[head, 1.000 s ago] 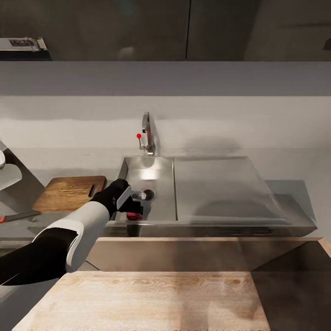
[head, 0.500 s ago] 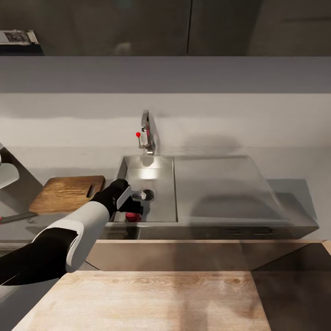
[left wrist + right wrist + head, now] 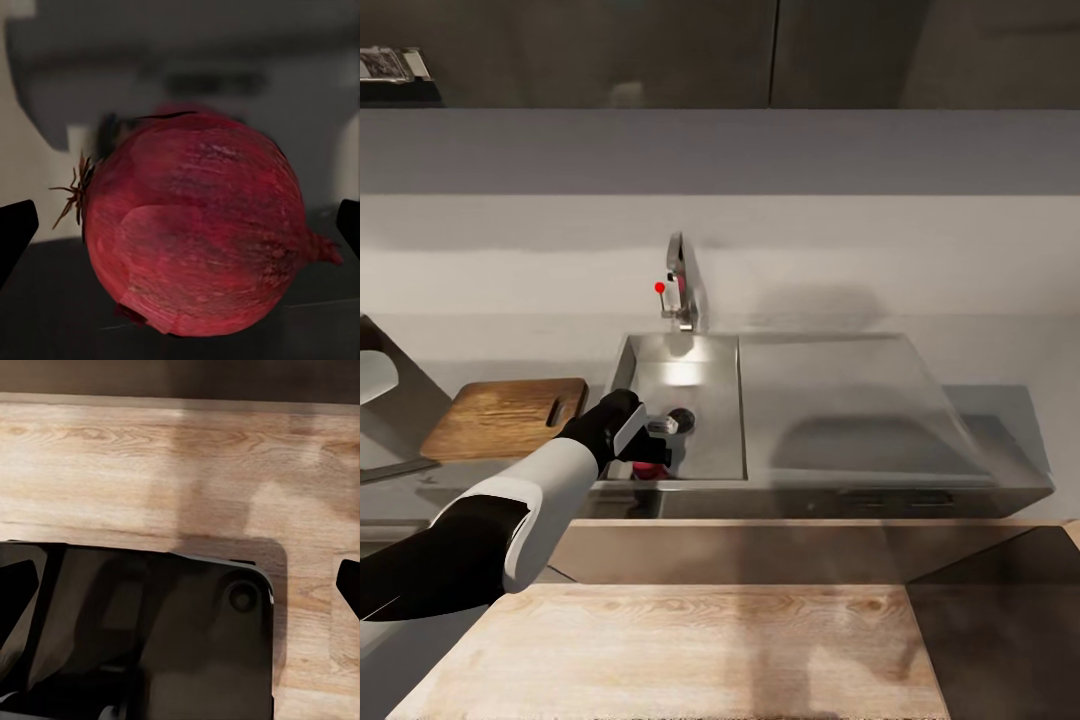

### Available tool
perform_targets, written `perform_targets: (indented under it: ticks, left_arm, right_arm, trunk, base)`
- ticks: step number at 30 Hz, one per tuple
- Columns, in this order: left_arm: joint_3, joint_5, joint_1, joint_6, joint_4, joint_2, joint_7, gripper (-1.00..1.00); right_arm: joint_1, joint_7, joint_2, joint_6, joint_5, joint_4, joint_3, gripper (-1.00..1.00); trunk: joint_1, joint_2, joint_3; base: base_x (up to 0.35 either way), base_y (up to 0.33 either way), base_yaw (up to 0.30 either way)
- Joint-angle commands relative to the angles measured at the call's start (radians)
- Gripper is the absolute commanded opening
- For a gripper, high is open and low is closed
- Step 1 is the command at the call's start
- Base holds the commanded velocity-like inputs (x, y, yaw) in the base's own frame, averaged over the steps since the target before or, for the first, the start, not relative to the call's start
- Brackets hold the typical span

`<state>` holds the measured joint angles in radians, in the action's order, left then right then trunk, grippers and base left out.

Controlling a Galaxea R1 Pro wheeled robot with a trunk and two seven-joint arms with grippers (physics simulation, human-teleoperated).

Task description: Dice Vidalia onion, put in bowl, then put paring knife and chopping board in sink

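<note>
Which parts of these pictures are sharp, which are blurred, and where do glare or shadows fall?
Left wrist view: the red onion is sharp, the sink wall behind it blurred. Head view: a bright glare patch lies on the sink floor below the tap, and soft shadows cross the drainboard. Right wrist view: a dim shadow falls over the pale wooden surface.

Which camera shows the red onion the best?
The left wrist view: the onion looks big and whole there, between the left gripper's open fingertips. In the head view it is a small red patch in the sink, partly behind the gripper.
</note>
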<state>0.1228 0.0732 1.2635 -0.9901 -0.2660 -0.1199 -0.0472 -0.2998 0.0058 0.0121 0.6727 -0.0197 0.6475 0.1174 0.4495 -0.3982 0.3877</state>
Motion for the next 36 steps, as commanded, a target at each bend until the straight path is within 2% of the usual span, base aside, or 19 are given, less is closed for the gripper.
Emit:
perform_targets:
  ticks: [1, 14, 31, 32, 36]
  left_arm:
    - [0.007, 0.008, 0.001, -0.004, -0.001, 0.0, -0.005, 1.0]
    - [0.006, 0.008, 0.001, -0.004, -0.001, 0.0, -0.005, 1.0]
    - [0.006, 0.008, 0.001, -0.004, -0.001, 0.0, -0.005, 1.0]
    - [0.006, 0.008, 0.001, -0.004, -0.001, 0.0, -0.005, -1.0]
    - [0.006, 0.008, 0.0, -0.004, -0.001, 0.0, -0.005, -1.0]
  right_arm:
    - [-0.001, 0.001, 0.0, 0.001, -0.002, 0.001, -0.001, 1.0]
    - [-0.001, 0.004, 0.0, 0.004, 0.0, 0.003, -0.001, 1.0]
    - [-0.001, 0.008, -0.003, 0.002, -0.003, 0.001, 0.001, 1.0]
    - [-0.001, 0.008, -0.003, 0.002, -0.003, 0.001, 0.001, 1.0]
    - [-0.001, 0.008, -0.003, 0.002, -0.004, 0.001, 0.001, 1.0]
  trunk:
    - [0.001, -0.002, 0.003]
    - [0.001, -0.002, 0.017]
    - [0.001, -0.002, 0.018]
    - [0.001, -0.002, 0.018]
    - [0.001, -0.002, 0.018]
  base:
    - [0.0, 0.0, 0.0]
    - [0.0, 0.0, 0.0]
    - [0.0, 0.0, 0.0]
    - [0.0, 0.0, 0.0]
    - [0.0, 0.0, 0.0]
